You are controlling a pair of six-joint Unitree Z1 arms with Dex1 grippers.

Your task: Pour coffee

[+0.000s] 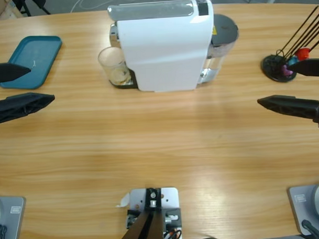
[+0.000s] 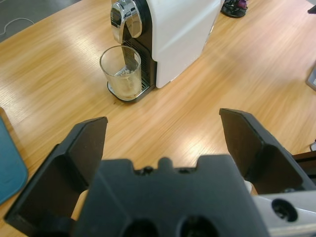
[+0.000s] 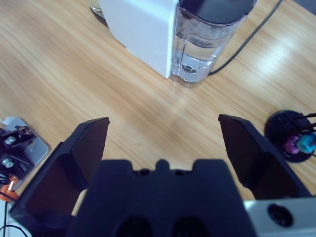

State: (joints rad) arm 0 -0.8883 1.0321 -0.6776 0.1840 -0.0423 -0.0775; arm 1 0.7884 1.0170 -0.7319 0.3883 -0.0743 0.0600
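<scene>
two wide-open grippers, left gripper (image 1: 22, 85) and right gripper (image 1: 286, 83), flanking coffee (image 1: 119, 75)

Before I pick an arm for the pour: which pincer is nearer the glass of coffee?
Left. The left pincer is at the table's edge on the side of the glass of coffee, open and empty. The right pincer is across the table, beyond the white machine.

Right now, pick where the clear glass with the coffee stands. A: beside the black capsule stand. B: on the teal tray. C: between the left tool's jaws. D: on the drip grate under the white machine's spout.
D: the glass sits on the drip grate under the spout of the white machine, far from both tools.
</scene>
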